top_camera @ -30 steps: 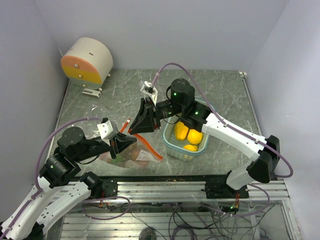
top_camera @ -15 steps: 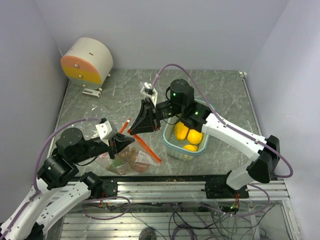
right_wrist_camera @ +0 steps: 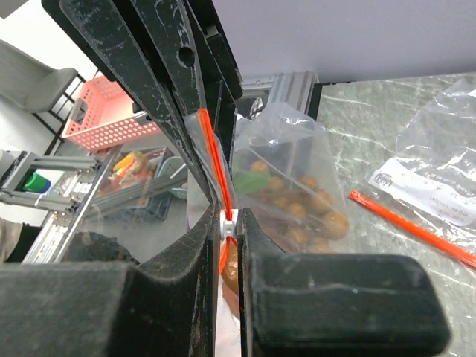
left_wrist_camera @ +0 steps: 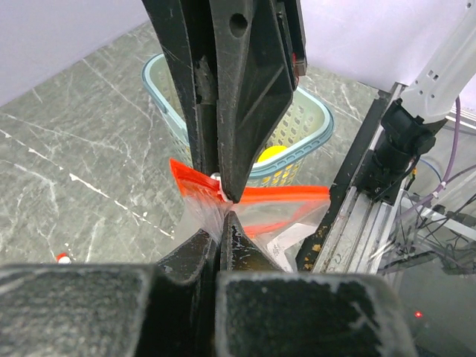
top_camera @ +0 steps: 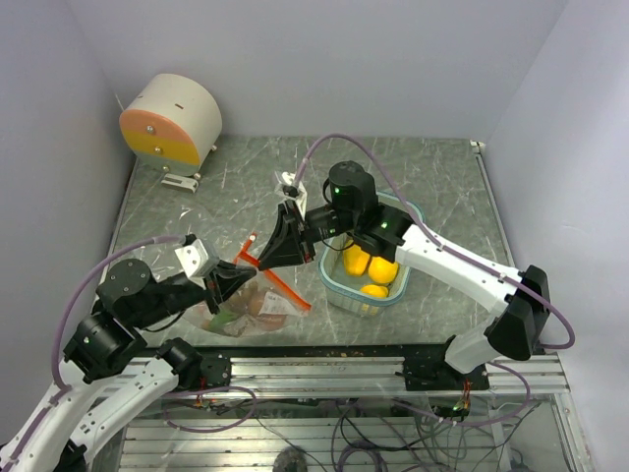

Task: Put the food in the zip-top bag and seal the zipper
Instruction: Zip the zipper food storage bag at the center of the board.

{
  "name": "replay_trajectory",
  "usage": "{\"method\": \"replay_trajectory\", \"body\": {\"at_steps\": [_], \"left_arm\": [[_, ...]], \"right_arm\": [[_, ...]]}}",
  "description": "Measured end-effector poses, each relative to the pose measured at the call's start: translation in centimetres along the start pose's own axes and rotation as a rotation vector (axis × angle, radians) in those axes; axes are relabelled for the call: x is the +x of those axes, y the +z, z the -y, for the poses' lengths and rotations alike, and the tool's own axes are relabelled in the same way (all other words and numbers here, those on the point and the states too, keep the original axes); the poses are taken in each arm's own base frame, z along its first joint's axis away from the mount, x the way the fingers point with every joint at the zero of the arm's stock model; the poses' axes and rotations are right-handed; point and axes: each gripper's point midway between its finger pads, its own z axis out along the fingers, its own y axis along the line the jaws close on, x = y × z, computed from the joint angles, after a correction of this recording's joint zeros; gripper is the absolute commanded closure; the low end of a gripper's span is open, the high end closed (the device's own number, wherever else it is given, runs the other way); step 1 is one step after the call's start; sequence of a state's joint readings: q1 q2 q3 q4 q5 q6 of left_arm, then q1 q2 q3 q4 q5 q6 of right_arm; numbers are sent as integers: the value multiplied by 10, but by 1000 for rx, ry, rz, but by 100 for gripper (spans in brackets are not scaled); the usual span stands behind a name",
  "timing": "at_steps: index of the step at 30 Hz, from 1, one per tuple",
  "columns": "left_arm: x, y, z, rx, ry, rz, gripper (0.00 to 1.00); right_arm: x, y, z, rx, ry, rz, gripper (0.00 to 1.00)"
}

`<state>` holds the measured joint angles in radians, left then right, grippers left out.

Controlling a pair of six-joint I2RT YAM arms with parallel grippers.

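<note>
Both hands held the zip-top bag (top_camera: 257, 307).
Left hand (left_wrist_camera: 224, 221) pinched plastic under the red zipper (left_wrist_camera: 286, 195); right hand (top_camera: 264, 259) clenched its white slider (right_wrist_camera: 228, 219).

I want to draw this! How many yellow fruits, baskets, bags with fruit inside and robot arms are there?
Yellow fruits showing: 3
Basket: 1
Bag with brown fruits inside: 1
Robot arms: 2
Total: 7
</note>
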<state>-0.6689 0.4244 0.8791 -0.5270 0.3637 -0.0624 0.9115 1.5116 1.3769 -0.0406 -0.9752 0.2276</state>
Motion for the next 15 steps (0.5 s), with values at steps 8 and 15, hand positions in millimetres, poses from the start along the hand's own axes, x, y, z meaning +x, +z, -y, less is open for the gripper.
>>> {"method": "replay_trajectory", "body": {"at_steps": [8,15], "left_arm": [[-5,-12,-8,-75,-1,19,93],[-21,-36,-20,-190,15,92,93]], "right_arm": [[13,-2,5,22,-8,-27,95],[28,-7,11,70,-7,-46,95]]}}
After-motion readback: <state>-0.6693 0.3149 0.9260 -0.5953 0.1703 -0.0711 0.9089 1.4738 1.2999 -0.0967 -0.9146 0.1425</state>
